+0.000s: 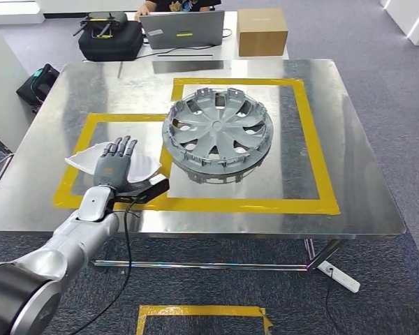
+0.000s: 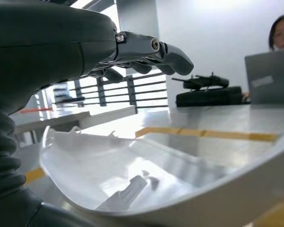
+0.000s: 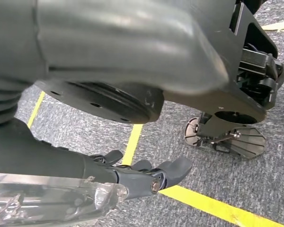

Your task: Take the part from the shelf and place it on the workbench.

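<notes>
We see the left hand (image 1: 115, 167) stretched flat, fingers straight and apart, over a white curved part (image 1: 144, 164) lying on the steel workbench (image 1: 355, 195) — whether palm touches part, we cannot tell. The part sits across the left side of a yellow tape outline (image 1: 313, 139). Just beside it, inside the tape, lies a grey wheel cover (image 1: 218, 132), face down. Beyond the bench — a laptop (image 1: 182, 29), a cardboard box (image 1: 262, 31), a black case (image 1: 109, 38).

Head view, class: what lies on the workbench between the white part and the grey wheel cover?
A yellow tape line on bare metal lies between white part and wheel cover.
</notes>
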Available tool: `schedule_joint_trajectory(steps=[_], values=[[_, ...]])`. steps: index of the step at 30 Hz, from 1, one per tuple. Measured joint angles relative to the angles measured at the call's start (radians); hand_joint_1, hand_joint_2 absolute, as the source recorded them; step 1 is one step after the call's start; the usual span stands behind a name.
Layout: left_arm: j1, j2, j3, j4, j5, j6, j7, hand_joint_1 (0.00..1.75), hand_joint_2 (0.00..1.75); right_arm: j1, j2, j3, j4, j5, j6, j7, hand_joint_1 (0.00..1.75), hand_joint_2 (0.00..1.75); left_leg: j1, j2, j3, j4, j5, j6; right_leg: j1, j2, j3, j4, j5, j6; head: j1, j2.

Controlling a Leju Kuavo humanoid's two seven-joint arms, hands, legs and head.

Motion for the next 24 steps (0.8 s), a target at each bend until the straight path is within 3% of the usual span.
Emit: schedule_joint_trajectory(steps=[4, 10, 17, 20, 24], values=[[0.041, 0.004, 0.085, -0.084, 0.001, 0.022, -0.115, 0.00, 0.00, 0.003, 0.000, 0.000, 0.000, -0.012, -0.003, -0.007, 0.00, 0.00, 0.000, 0.000, -0.001, 0.000, 0.000, 0.000, 0.000, 0.000, 0.000, 0.000, 0.000, 0.000, 0.000, 0.000], [0.124, 0.015, 0.281, -0.269, -0.035, 0.024, -0.306, 0.00, 0.00, 0.014, 0.000, -0.003, 0.000, -0.030, -0.009, -0.021, 0.00, 0.00, 0.000, 0.000, -0.001, 0.000, 0.000, 0.000, 0.000, 0.001, 0.000, 0.000, 0.000, 0.000, 0.000, 0.000], [0.202, 0.033, 0.411, -0.443, -0.039, 0.024, -0.386, 0.00, 0.00, 0.016, 0.000, -0.011, 0.000, -0.050, -0.015, -0.038, 0.00, 0.00, 0.000, 0.001, -0.001, 0.000, 0.000, 0.000, 0.000, 0.001, 0.000, 0.000, 0.000, 0.000, 0.000, 0.000], [0.286, 0.048, 0.438, -0.574, 0.145, 0.013, -0.465, 0.00, 0.00, 0.016, -0.001, -0.024, 0.000, -0.072, -0.021, -0.054, 0.00, 0.00, 0.000, 0.002, 0.000, 0.000, -0.001, 0.000, 0.000, 0.003, 0.000, 0.000, 0.000, 0.000, 0.000, 0.000], [0.481, 0.075, 0.420, -0.851, 0.608, -0.115, -0.560, 0.00, 0.00, 0.022, -0.003, -0.043, 0.000, -0.092, -0.028, -0.061, 0.00, 0.00, 0.000, 0.008, 0.002, 0.000, -0.004, 0.003, 0.000, 0.009, 0.000, 0.000, -0.003, 0.002, 0.000, 0.000]])
